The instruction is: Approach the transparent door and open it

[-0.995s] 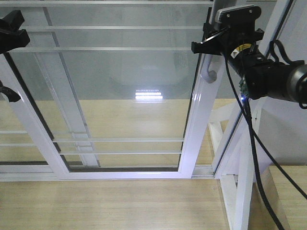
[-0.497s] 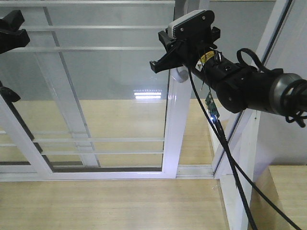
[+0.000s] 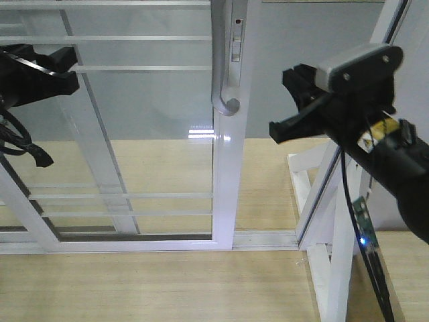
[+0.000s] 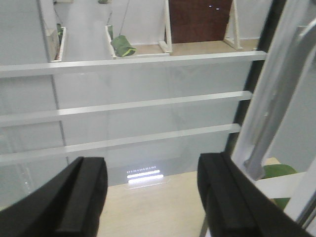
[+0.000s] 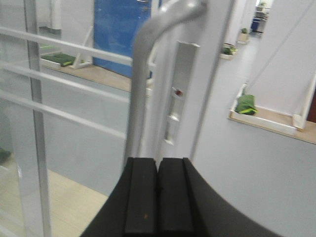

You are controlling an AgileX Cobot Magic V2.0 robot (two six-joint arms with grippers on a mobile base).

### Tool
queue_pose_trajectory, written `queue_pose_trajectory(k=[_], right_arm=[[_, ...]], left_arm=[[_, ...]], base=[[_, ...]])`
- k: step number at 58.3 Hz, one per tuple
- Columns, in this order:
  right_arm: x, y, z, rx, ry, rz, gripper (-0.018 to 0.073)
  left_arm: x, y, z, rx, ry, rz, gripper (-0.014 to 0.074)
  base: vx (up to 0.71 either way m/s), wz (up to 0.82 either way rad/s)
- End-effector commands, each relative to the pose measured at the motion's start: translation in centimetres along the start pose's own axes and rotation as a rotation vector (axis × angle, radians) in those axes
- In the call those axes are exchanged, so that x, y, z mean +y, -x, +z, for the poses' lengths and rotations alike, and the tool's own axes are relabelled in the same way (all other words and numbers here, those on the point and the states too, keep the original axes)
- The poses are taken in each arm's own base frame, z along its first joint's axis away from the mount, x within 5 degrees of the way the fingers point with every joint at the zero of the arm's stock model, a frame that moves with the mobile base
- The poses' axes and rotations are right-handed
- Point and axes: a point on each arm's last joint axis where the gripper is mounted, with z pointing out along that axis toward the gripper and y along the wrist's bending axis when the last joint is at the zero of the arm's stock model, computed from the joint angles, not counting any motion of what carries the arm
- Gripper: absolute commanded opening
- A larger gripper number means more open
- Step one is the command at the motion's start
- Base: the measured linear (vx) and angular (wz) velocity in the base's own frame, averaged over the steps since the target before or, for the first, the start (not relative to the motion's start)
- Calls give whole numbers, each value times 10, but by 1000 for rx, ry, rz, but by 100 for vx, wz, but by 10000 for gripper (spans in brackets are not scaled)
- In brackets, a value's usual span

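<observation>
The transparent door (image 3: pixel 134 141) is a glass panel in a white frame with thin white bars. Its curved grey pull handle (image 3: pixel 224 74) hangs on the right stile. My right gripper (image 3: pixel 278 127) is shut and empty. It hangs to the right of the handle, apart from it. In the right wrist view the shut gripper (image 5: pixel 158 165) sits just below the handle (image 5: pixel 140 84) and the stile's lock slot (image 5: pixel 175 94). My left gripper (image 3: pixel 67 70) is open and empty in front of the glass at the upper left. It also shows in the left wrist view (image 4: pixel 153 202), facing the bars (image 4: pixel 123 106).
A bare white post with a triangular brace (image 3: pixel 322 221) stands right of the door, with an open gap between it and the stile. A second barred glass panel (image 3: pixel 87 134) lies behind the door on the left. The floor track (image 3: pixel 268 238) runs along the wooden floor.
The door has slid left, its handle stile moving from the right of the view to the middle. My right gripper has left the handle and drawn back to the right. My left gripper has moved rightward.
</observation>
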Motion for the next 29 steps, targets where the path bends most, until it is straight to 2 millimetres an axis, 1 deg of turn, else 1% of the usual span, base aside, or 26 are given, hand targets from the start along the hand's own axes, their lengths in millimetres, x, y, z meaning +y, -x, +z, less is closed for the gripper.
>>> queue_pose_trajectory(k=[1, 7, 10, 16, 20, 26, 29], right_arm=[[-7, 9, -26, -103, -71, -29, -7], [-13, -7, -53, -71, -145, -53, -6], [-16, -16, -64, -51, -177, -65, -6], [-22, -24, -81, -42, -252, -37, -6], [-26, -26, -88, -37, -288, -24, -6], [-29, -24, -91, -34, -328, -21, -6], [-30, -24, -92, -37, -340, -28, -6]], left_arm=[[-12, 21, -3, -134, -39, -2, 517], [-26, 16, 7, -147, -84, 6, 517], [-34, 12, 16, -154, -106, 9, 517], [-49, 1, 34, -185, -139, 17, 517], [-59, -7, 47, -210, -158, 22, 517], [-73, -19, 67, -204, -182, 31, 517], [-80, -20, 78, -197, -195, 36, 517]], base=[[0, 0], [0, 0], [0, 0], [0, 0], [0, 0], [0, 0], [0, 0]])
